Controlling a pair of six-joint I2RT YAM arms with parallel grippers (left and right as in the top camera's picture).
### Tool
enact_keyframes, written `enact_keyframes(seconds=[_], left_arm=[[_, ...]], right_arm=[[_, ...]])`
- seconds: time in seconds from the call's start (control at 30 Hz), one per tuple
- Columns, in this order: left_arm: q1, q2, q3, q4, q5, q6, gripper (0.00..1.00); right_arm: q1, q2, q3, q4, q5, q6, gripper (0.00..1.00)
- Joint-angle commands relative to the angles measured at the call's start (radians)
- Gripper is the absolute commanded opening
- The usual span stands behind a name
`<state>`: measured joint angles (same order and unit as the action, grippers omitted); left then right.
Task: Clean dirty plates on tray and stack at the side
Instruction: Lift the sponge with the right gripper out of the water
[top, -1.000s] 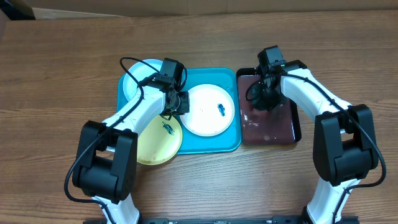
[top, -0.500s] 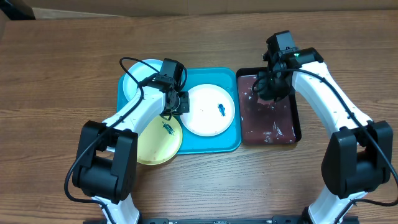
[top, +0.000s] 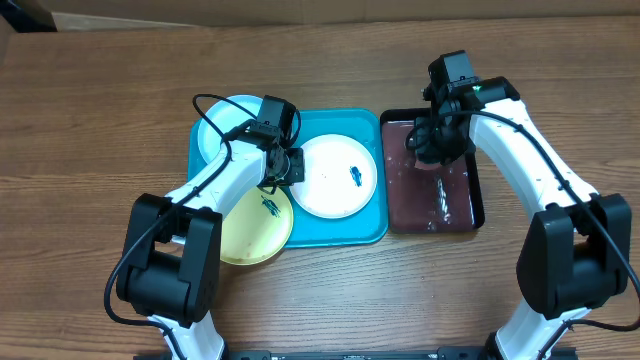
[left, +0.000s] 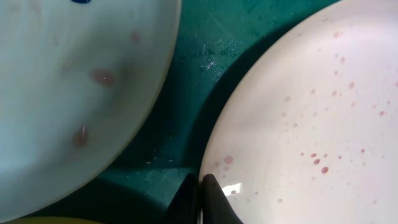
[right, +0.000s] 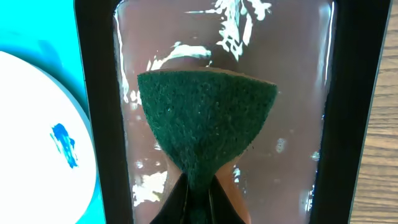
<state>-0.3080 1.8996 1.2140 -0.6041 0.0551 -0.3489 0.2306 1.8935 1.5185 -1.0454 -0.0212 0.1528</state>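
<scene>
Three smudged plates (top: 255, 228) lie uncleaned on the tray (top: 340, 232), none stacked, as the left tool (top: 291, 166) pinches the middle white plate (left: 311, 112)'s rim and the right tool (top: 432, 150) pinches a sponge (right: 205, 118) over the black tray (top: 476, 190).

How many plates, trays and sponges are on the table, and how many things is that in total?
Plates: 3 (pale blue plate, yellow-green plate, white plate)
Trays: 2 (turquoise tray, black tray)
Sponges: 1 (green sponge)
Total: 6
</scene>
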Motion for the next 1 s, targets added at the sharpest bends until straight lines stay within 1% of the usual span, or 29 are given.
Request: enact_keyframes(seconds=[0.0, 0.03, 0.2, 0.3, 0.37, 0.43, 0.53, 0.63, 0.7, 0.8, 0.97], left_arm=[[0.001, 0.010, -0.010, 0.004, -0.019, -0.007, 0.04], [0.005, 0.010, -0.010, 0.004, -0.024, -0.006, 0.04], [0.008, 0.010, -0.010, 0.007, -0.032, -0.006, 0.04], [0.008, 0.010, -0.010, 0.008, -0.032, -0.007, 0.04], [0.008, 0.010, -0.010, 0.008, -0.029, -0.007, 0.04], [0.008, 0.010, -0.010, 0.008, -0.029, -0.007, 0.04], [0.008, 0.010, -0.010, 0.015, -0.030, -0.008, 0.04], [0.008, 0.010, -0.010, 0.015, -0.041, -0.045, 0.04], [0.008, 0.010, -0.010, 0.015, -0.041, -0.072, 0.04], [0.008, 0.010, -0.010, 0.016, -0.042, -0.117, 0.04], [0.008, 0.010, -0.010, 0.014, -0.066, -0.128, 0.04]], right_arm=[[-0.002, -0.021, 0.022, -0.003, -0.047, -0.003, 0.04], [0.000, -0.021, 0.019, -0.006, -0.071, -0.003, 0.04], [0.016, -0.021, -0.043, 0.003, -0.045, -0.003, 0.04], [0.021, -0.019, -0.160, 0.132, 0.031, -0.003, 0.04], [0.021, -0.019, -0.183, 0.157, 0.059, -0.003, 0.04], [0.018, -0.023, -0.161, 0.130, 0.057, 0.024, 0.04], [0.015, -0.031, -0.075, 0.055, 0.054, 0.037, 0.04], [0.018, -0.033, 0.045, -0.055, 0.053, 0.030, 0.04], [0.023, -0.033, 0.093, -0.101, 0.053, 0.031, 0.04], [0.031, -0.032, 0.103, -0.117, 0.053, 0.032, 0.04], [0.031, -0.032, 0.024, -0.087, 0.054, 0.035, 0.04]])
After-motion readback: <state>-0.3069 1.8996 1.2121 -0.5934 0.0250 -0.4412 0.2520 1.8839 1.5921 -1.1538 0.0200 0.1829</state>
